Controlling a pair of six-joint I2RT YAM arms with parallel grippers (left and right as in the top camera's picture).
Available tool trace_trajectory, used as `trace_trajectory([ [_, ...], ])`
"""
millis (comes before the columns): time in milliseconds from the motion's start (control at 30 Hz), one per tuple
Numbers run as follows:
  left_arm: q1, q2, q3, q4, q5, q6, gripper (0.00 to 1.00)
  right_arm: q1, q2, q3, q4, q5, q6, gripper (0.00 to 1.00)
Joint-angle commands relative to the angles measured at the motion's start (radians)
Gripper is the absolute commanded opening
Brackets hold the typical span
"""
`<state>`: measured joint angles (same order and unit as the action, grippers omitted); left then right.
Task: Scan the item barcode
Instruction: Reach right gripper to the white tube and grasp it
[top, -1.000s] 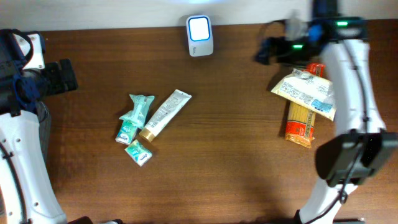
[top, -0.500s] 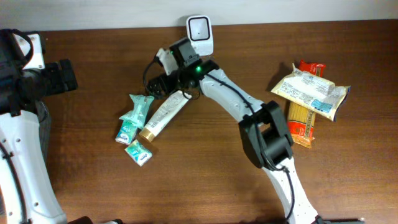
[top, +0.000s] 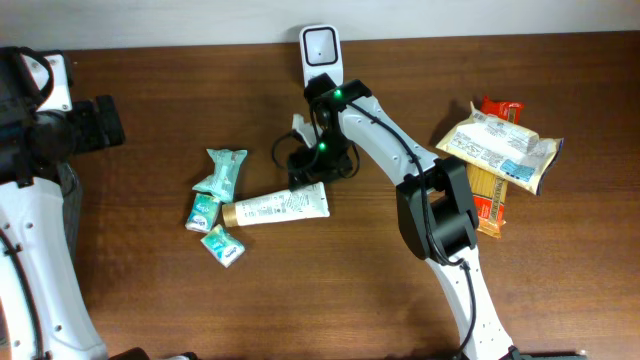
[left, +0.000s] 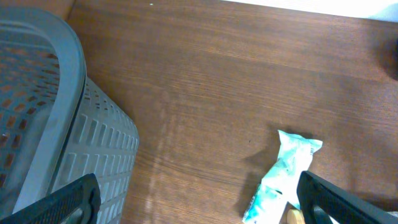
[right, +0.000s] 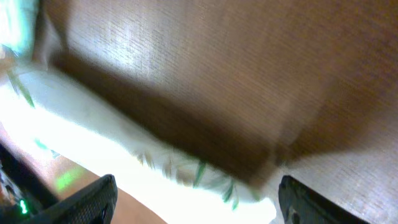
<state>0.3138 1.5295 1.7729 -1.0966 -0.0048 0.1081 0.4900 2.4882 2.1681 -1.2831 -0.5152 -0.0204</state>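
Toothpaste tube (top: 275, 208) lies just beneath our right gripper (top: 305, 180), its long axis slanting between the wide-apart, empty jaws.

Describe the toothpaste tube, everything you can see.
The toothpaste tube is white, soft-looking plastic with green print and a gold cap. It lies flat on the wooden table, nearly crosswise, cap toward the left arm's side, flat crimped end toward the right. The cap sits close to the small green-and-white packs; contact there is unclear. The right gripper hangs open over the crimped end; the blurred wrist view shows the tube running between its fingers, no grip visible.
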Motion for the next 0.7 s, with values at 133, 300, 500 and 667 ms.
trace_trajectory([
  [133,0.003,-0.004,0.005,0.003,-0.002,-0.009,0.99,0.129,0.004,0.016,-0.17,-0.023,-0.37,0.87],
  [300,0.003,-0.004,0.005,0.003,-0.002,-0.009,0.99,0.198,0.002,0.021,-0.247,0.014,-0.462,0.92],
  [500,0.003,-0.004,0.005,0.003,-0.003,-0.009,0.99,0.186,0.008,0.087,-0.103,0.016,-0.462,0.95],
  [667,0.003,-0.004,0.005,0.003,-0.003,-0.009,0.99,0.172,0.037,0.06,-0.051,-0.043,-0.435,0.94],
])
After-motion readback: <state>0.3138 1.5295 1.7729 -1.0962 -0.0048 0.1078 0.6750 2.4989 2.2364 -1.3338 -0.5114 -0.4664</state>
